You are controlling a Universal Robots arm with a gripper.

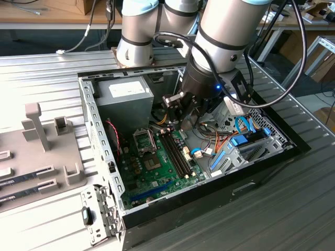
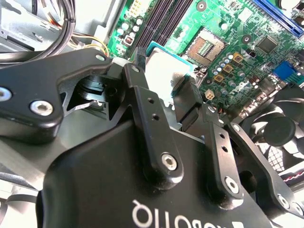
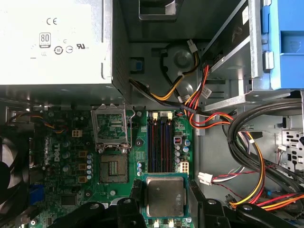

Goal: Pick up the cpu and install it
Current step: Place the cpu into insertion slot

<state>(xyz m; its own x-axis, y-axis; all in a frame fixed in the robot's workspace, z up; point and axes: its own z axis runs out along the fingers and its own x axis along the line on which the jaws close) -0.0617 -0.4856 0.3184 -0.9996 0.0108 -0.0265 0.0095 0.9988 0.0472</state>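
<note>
The cpu [image 3: 165, 194], a flat square chip with a silver-grey top, sits between my gripper's [image 3: 165, 205] black fingers [image 3: 136, 191], which are shut on its edges. In the second wrist view the cpu [image 2: 161, 66] shows pale between the same fingers [image 2: 186, 92]. It hangs over the end of the memory slots [image 3: 159, 142], beside the open socket [image 3: 113, 168] whose metal frame [image 3: 111, 124] is flipped up. In the exterior view my gripper [image 1: 180, 121] is low inside the computer case, a little to the right of the socket [image 1: 145, 140].
The grey power-supply box [image 1: 124, 99] stands at the back of the case. Bundled wires [image 3: 237, 156] and a blue drive cage [image 3: 285, 45] crowd one side. A black fan [image 2: 280, 128] lies near the board's edge. A grey fixture tray [image 1: 42, 151] lies at the exterior view's left.
</note>
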